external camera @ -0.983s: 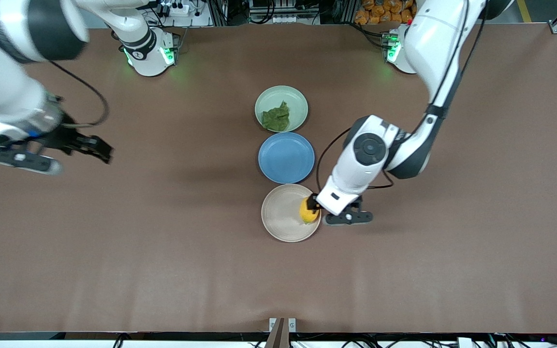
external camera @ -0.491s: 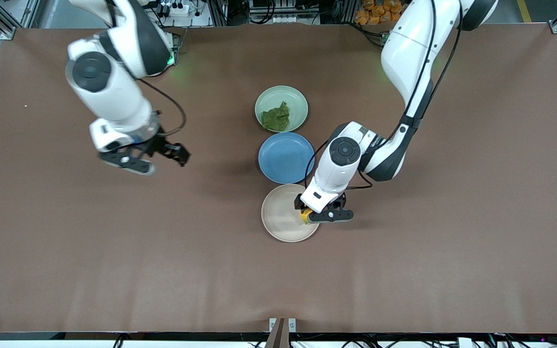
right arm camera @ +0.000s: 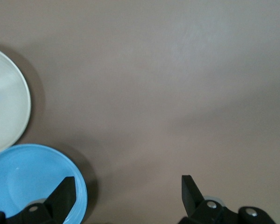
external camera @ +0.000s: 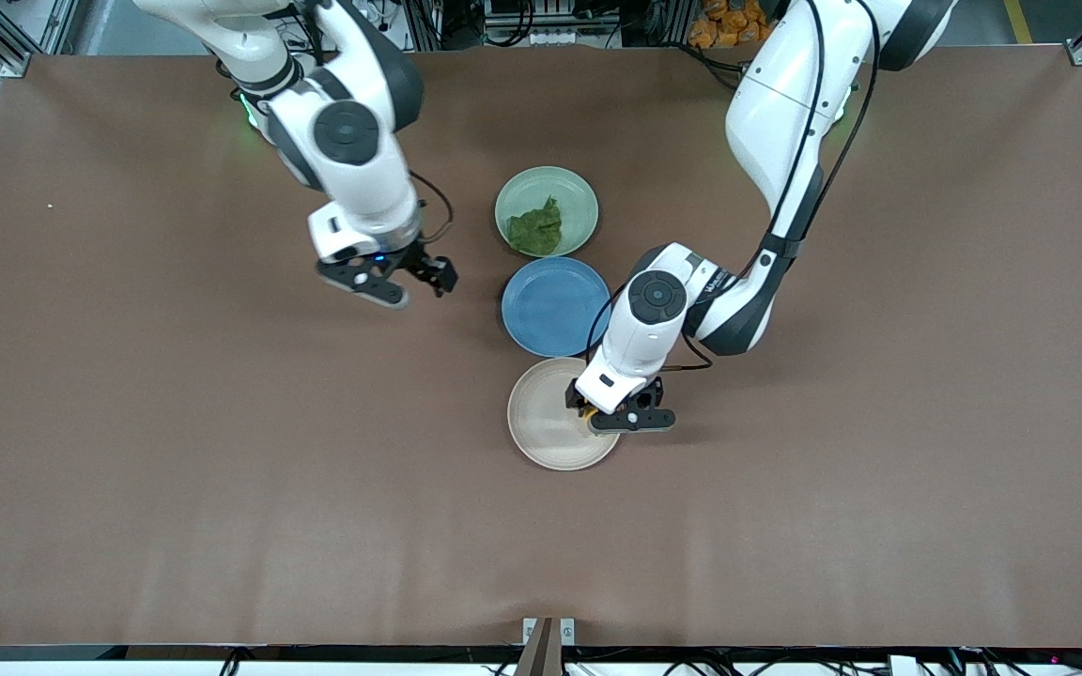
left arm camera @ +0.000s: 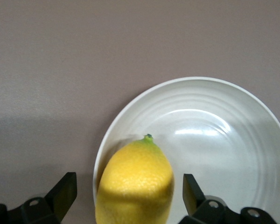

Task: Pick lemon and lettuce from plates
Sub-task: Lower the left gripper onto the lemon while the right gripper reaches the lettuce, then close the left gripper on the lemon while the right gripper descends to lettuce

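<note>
brown table point(external camera: 222, 488) | left hand point(external camera: 588, 415) open around lemon point(left arm camera: 135, 184) | right hand point(external camera: 409, 282) open, empty

three plates stood in a row: the lettuce plate point(external camera: 547, 210) farthest from the front camera, holding the lettuce point(external camera: 535, 230); the middle plate point(external camera: 555, 306) next; the lemon plate point(external camera: 541, 418) nearest, bearing the lemon point(left arm camera: 135, 184) at its rim toward the left arm's end.

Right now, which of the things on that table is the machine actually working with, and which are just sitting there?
Part of the job:
- lemon, on the beige plate, between the open left gripper fingers
- lettuce, on the green plate
- right gripper, open, over bare table beside the plates

Just sitting there:
- blue plate, nothing on it
</note>
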Tool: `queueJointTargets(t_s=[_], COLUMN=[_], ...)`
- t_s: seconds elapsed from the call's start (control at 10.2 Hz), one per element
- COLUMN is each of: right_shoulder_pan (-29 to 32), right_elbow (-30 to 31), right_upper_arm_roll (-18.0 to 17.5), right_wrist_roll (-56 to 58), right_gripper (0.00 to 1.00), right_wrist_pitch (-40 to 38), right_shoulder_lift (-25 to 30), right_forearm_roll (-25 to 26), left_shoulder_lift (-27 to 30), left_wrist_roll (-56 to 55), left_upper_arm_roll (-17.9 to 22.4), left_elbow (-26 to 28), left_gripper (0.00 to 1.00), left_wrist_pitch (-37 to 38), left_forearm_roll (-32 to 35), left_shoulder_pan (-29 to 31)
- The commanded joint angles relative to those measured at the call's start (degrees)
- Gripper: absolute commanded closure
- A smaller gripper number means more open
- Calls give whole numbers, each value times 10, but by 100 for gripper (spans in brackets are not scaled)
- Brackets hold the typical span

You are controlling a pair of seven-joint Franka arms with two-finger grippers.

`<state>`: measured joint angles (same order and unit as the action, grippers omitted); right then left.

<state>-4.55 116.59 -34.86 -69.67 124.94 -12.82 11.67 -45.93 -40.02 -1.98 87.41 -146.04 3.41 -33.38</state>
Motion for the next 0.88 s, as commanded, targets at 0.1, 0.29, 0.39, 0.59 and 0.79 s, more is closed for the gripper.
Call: queueJointTargets(t_s=[0.1, 0.29, 0.39, 0.59, 0.79], right_shoulder_pan=[-33, -61, -74, -82, -97], right_elbow=[0, 0, 0, 0, 0], right_upper_arm_roll=[-29, -36, -42, -61, -65], right_wrist_roll=[-95, -155, -198, -278, -327], right_gripper=[0, 0, 0, 0, 0], right_wrist_pitch=[21, 50, 64, 75, 91], right_shoulder_lift=[-40, -62, -82, -123, -149], right_forearm_roll=[25, 41, 69, 137, 173], left_shoulder_lift=[-9, -11, -13, -14, -14], left_wrist_roll=[-18, -18, -18, -19, -18], left_upper_arm_roll=[11, 12, 12, 12, 12], left_elbow=[-12, -12, -13, -13, -13], left_gripper=[0, 0, 0, 4, 24], left_wrist_pitch=[-3, -3, -3, -3, -3], left_forearm_roll=[16, 16, 15, 15, 16], left_shoulder_pan=[-14, -15, -16, -17, -18])
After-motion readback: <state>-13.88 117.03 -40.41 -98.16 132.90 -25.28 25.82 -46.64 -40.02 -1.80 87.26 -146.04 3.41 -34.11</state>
